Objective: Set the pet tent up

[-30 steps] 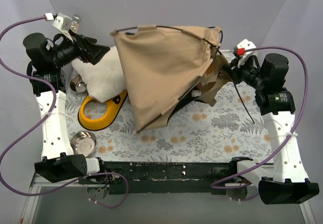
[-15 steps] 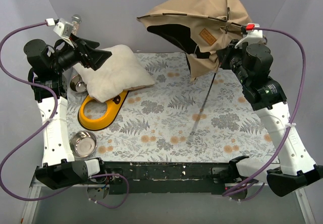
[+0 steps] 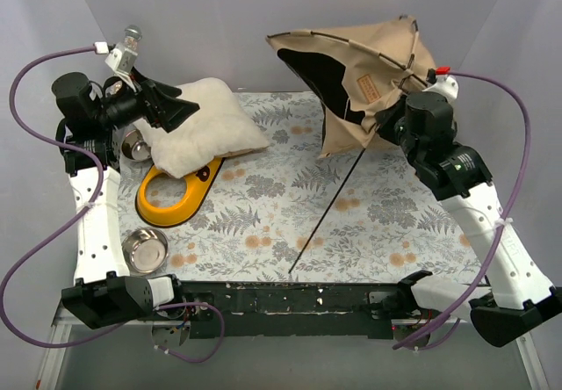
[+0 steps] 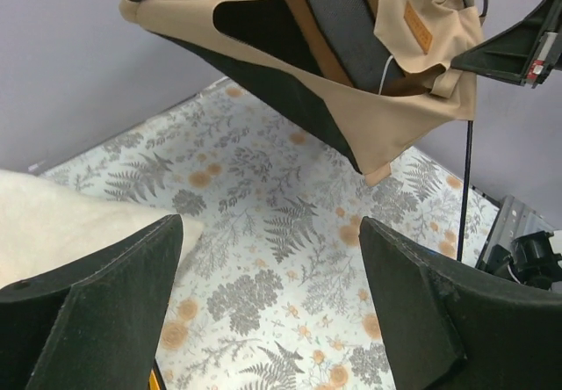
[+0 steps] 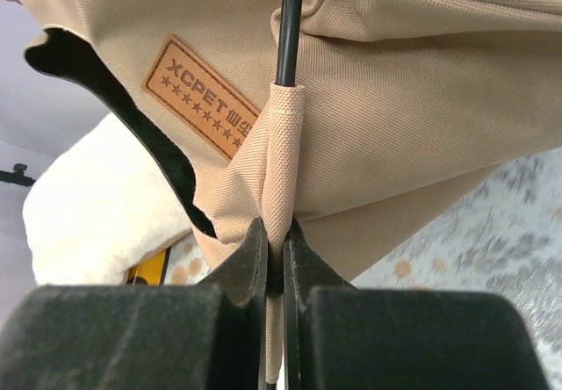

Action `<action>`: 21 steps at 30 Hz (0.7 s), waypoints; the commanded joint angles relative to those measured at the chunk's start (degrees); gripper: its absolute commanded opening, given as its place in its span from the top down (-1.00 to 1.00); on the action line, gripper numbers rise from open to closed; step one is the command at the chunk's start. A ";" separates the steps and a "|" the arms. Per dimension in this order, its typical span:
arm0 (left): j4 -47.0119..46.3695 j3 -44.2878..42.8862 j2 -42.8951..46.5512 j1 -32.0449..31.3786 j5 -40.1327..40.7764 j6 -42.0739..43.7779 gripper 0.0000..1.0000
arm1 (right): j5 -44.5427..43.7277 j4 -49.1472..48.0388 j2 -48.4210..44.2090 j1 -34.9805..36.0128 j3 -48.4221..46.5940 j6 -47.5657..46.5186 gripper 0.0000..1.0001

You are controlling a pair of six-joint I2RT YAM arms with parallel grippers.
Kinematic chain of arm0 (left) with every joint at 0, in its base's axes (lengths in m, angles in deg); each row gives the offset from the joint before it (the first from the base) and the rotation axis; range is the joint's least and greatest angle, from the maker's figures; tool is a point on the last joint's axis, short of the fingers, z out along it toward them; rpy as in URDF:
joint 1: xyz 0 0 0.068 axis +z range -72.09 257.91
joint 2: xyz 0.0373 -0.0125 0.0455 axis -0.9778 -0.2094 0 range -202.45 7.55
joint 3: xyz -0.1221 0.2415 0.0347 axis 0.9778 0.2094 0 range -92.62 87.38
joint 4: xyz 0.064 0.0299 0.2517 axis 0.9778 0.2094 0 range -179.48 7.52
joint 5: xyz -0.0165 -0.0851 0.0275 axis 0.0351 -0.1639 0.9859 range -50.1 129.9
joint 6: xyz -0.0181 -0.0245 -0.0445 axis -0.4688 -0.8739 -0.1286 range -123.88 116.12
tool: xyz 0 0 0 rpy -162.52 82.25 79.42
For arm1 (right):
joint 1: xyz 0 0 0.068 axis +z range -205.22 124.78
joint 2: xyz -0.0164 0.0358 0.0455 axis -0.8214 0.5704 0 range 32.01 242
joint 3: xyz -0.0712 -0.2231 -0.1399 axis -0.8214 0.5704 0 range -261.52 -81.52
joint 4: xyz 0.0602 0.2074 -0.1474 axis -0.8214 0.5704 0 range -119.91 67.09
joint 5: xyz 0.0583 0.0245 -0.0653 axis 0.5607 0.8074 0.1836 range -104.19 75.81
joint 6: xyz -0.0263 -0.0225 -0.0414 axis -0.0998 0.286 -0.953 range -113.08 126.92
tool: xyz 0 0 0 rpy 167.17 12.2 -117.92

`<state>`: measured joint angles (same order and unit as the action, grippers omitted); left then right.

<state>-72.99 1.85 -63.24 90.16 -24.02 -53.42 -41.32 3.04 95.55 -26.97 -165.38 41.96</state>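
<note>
Floral table (image 3: 263,205): cushion (image 3: 206,126), yellow stand (image 3: 171,201) left; right gripper (image 5: 274,241) pinches tent (image 3: 386,56); left gripper (image 4: 270,241) agape.

Pet tent (image 5: 421,118) patch (image 5: 204,97): seemingly "XCPET"

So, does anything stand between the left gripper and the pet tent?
Nothing visible does. Only open floral mat lies between the left gripper and the pet tent; the white cushion lies below that line.
</note>
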 commanded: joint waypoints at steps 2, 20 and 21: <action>7.93 2.82 2.05 -0.12 -0.86 5.15 -0.61 | 1.20 1.06 3.24 0.05 1.15 16.52 0.97; 25.17 -0.77 -2.78 -0.12 7.83 -0.90 -0.96 | 43.11 -25.11 -10.96 0.05 21.25 -32.97 -0.72; 26.91 -1.47 -3.22 -0.12 8.37 0.22 -0.96 | 45.48 -25.56 -12.73 0.05 22.75 -38.33 -0.71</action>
<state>-51.38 2.04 -65.92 90.16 -19.35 -50.16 -8.25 -11.27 91.73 -27.02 -147.61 30.36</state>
